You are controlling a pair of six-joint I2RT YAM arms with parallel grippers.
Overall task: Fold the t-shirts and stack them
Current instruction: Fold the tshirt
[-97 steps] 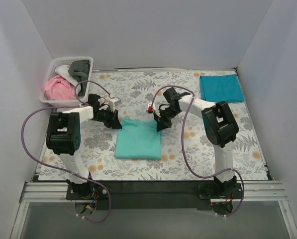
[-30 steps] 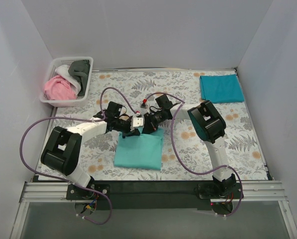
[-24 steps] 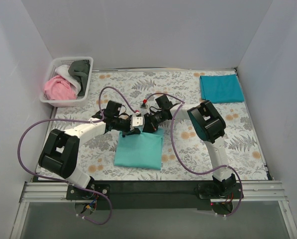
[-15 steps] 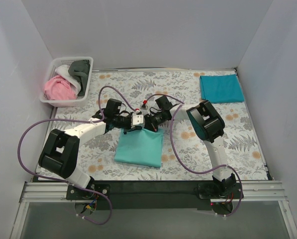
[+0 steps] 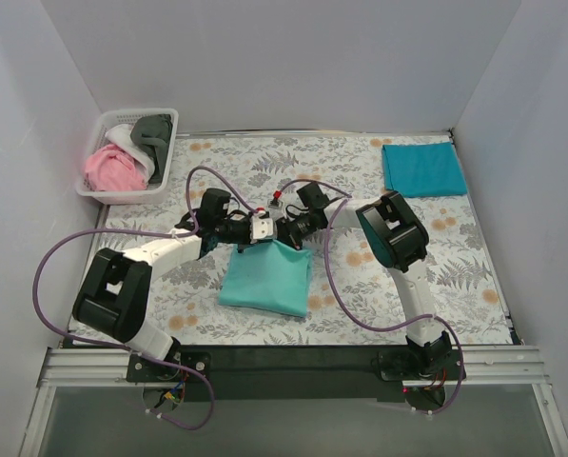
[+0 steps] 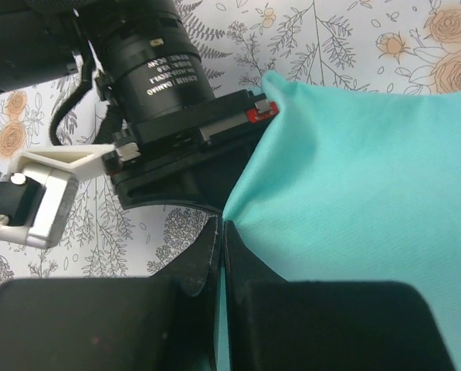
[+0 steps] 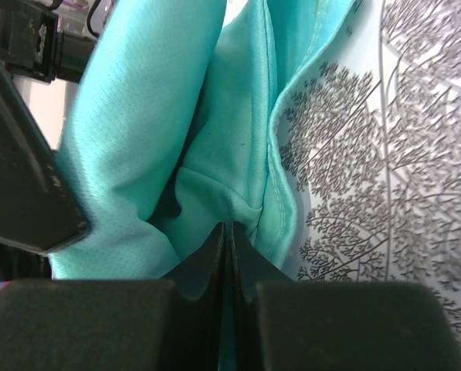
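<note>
The mint-turquoise t-shirt (image 5: 264, 281) lies folded on the floral cloth at the table's centre, its far edge raised. My left gripper (image 5: 249, 245) and right gripper (image 5: 287, 241) meet at that far edge, close together. In the left wrist view the left gripper (image 6: 219, 230) is shut on the mint shirt's (image 6: 354, 170) edge. In the right wrist view the right gripper (image 7: 228, 230) is shut on a fold of the mint shirt (image 7: 137, 131). The darker teal-blue t-shirt (image 5: 423, 168) lies folded flat at the far right. Pink (image 5: 110, 169), white (image 5: 124, 137) and dark grey (image 5: 153, 129) tees sit in the basket.
A white basket (image 5: 166, 157) stands at the far left corner. The floral-print cloth (image 5: 379, 276) covers the table. White walls close in the far, left and right sides. The right arm's wrist fills the upper left of the left wrist view.
Both grippers moved from the shirt's far corners in towards the middle of its far edge and closed on it, and the left one lifted it slightly; the shirt now bulges up at the far side.
</note>
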